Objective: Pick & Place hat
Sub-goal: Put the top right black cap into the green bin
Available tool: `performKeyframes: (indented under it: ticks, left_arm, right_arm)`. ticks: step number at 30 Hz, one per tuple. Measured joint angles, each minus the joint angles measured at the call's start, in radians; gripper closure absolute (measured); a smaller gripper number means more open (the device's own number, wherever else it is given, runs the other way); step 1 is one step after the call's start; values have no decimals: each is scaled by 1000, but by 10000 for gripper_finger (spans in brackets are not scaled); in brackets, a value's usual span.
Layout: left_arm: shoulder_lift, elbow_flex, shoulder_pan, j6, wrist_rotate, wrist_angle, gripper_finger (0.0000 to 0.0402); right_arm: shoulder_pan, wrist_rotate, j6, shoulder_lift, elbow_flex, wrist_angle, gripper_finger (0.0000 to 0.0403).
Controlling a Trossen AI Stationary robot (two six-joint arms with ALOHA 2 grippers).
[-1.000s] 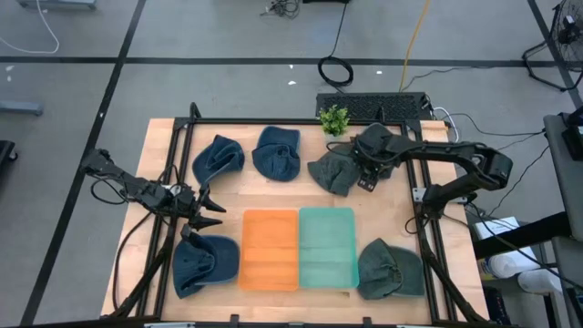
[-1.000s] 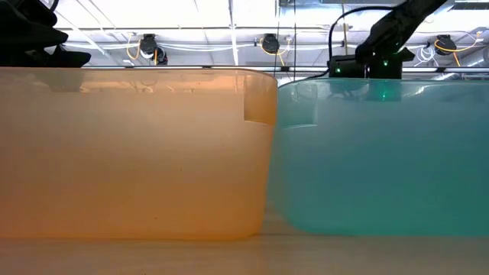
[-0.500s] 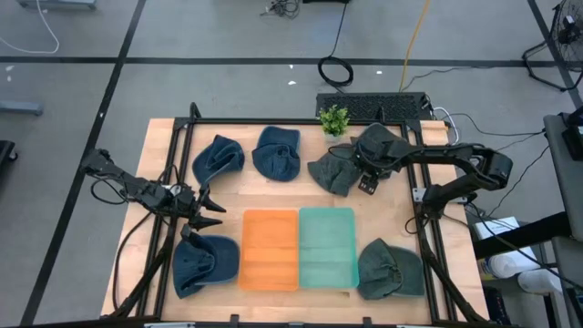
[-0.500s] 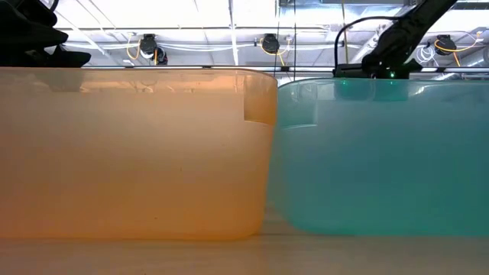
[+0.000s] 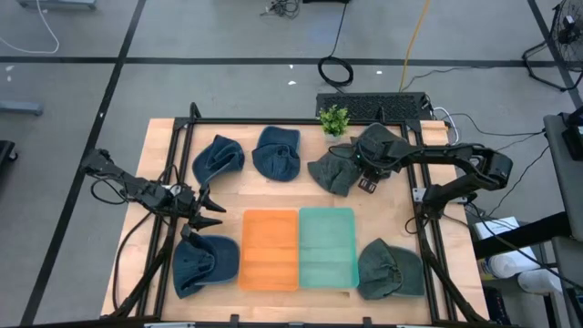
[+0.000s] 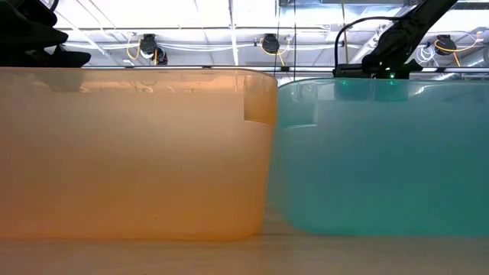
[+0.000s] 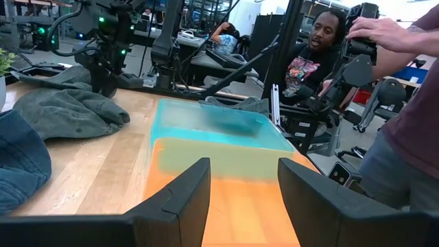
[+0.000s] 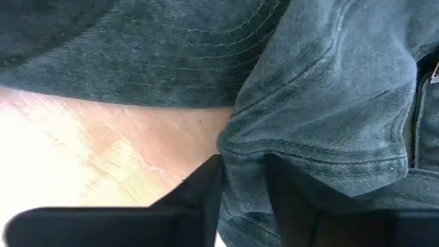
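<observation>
Hat (image 5: 333, 170), grey-green, lies crumpled on the tabletop (image 5: 273, 196) at 1 o'clock from the orange bin (image 5: 270, 248), with a fold of its fabric pinched between the nearly shut fingers of the right end effector (image 5: 368, 182), as the right wrist view confirms (image 8: 322, 123). Teal bin (image 5: 327, 247) touches the orange bin's 3 o'clock side. Left end effector (image 5: 206, 212) hovers at 9 o'clock of the orange bin, fingers spread and empty. Other hats: two blue (image 5: 217, 159) (image 5: 276, 151) at 11 to 12 o'clock, one blue (image 5: 205, 262) at 8 o'clock, one green (image 5: 389, 268) at 4 o'clock, another grey-green at 1 o'clock. A plant (image 5: 334, 118) stands at the far edge.
</observation>
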Motion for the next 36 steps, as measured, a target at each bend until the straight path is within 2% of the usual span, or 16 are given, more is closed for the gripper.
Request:
performKeyframes:
  ticks: [7,9,17,21,24,32,36]
  left_arm:
    - [0,0,0,0,0,0,222]
    - [0,0,0,0,0,0,222]
    - [0,0,0,0,0,0,222]
    - [0,0,0,0,0,0,222]
    - [0,0,0,0,0,0,222]
    - [0,0,0,0,0,0,222]
    - [0,0,0,0,0,0,222]
  right_arm:
    - [0,-2,-7,0,0,4,386]
    - [0,-2,-12,0,0,3,398]
    - [0,7,-8,0,0,-3,402]
    - [2,69,35,-3,28,-113,402]
    - [16,78,47,-43,48,-154,402]
    - [27,141,46,-130,184,-359,402]
    - [27,140,45,-144,281,-456,403]
